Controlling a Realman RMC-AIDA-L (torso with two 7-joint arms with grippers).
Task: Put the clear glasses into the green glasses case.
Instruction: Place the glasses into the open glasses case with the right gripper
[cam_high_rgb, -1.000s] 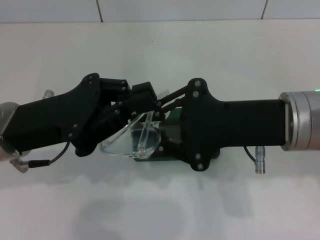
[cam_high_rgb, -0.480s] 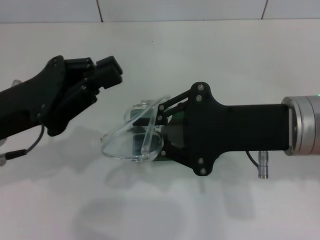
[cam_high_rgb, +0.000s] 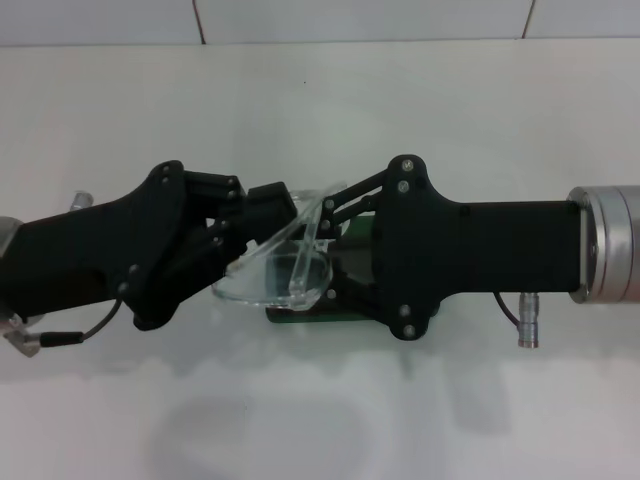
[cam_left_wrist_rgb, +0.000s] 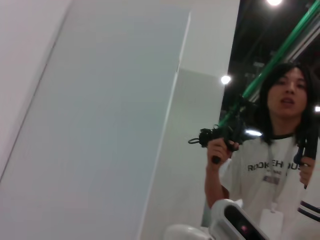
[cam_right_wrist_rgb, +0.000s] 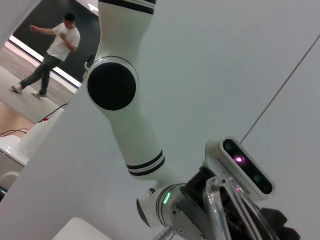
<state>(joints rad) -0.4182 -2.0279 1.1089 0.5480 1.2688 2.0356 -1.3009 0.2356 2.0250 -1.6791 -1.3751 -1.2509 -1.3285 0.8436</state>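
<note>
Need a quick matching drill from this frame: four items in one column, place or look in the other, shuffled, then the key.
Column 1:
1. left gripper
2. right gripper
3. clear glasses
4. green glasses case

Column 2:
A. dark green, on the table, mostly hidden under the arms
B. transparent, tilted up above the case
C. reaches in from the robot's right side
D. reaches in from the robot's left side

Pairs: 1-D, 2-C, 3-B, 4-A

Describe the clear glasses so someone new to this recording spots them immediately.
Find where the two black arms meet mid-table in the head view. Between the left pincer and right pincer sit the clear glasses, above the green glasses case. They alone are transparent.
</note>
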